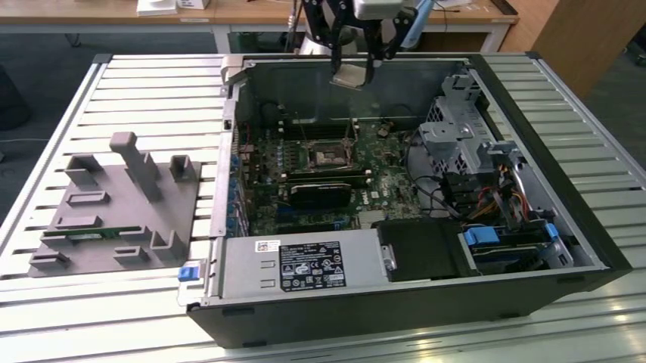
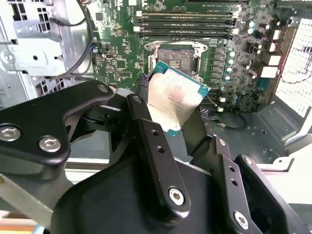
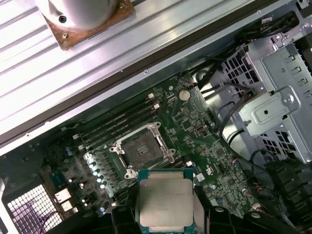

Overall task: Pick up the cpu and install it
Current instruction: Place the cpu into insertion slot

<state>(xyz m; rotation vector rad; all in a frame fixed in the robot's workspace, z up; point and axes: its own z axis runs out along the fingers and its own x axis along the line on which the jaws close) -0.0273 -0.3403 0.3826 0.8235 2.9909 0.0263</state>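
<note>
In the exterior view the gripper (image 1: pixel 355 66) hangs over the far edge of the open computer case (image 1: pixel 404 321), pinching the cpu (image 1: pixel 352 76) above the motherboard (image 1: pixel 302 181). In the second wrist view its fingers (image 2: pixel 146 127) clamp the cpu (image 2: pixel 174 100), which is tilted near the open socket (image 2: pixel 174 52). In the first wrist view the cpu (image 3: pixel 165 202) sits apart from the socket (image 3: pixel 142 150).

Satin silver metal top on the cpu (image 3: pixel 163 202), green motherboard (image 3: pixel 195 126), ribbed bare-metal table (image 1: pixel 151 83), matt grey plastic fixture (image 1: pixel 111 212).

Open computer case (image 1: pixel 404 314), grey parts holder (image 1: pixel 101 218), slatted metal table (image 1: pixel 151 91)
</note>
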